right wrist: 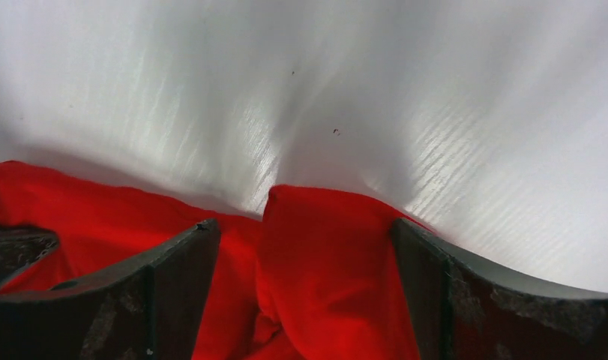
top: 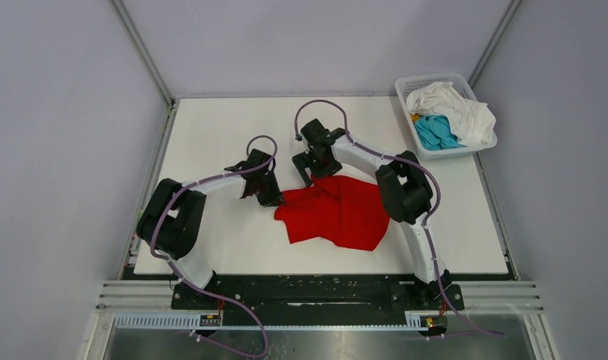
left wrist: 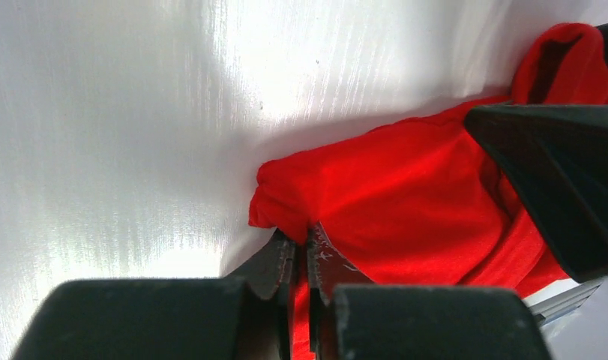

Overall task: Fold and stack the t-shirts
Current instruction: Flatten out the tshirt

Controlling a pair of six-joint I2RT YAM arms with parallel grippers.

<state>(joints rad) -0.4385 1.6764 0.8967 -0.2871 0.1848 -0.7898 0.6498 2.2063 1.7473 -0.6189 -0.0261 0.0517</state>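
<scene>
On the middle of the white table (top: 211,127) lies the red t-shirt (top: 338,214), mostly flat with some creases. The left gripper (left wrist: 301,241) pinches the shirt's left edge tight, and the right gripper (right wrist: 308,247) has its fingers wide apart with a bump of red cloth between them. At the back right corner, a white t-shirt (top: 454,105) and a teal-blue t-shirt (top: 435,133) sit in a basket (top: 405,84).
</scene>
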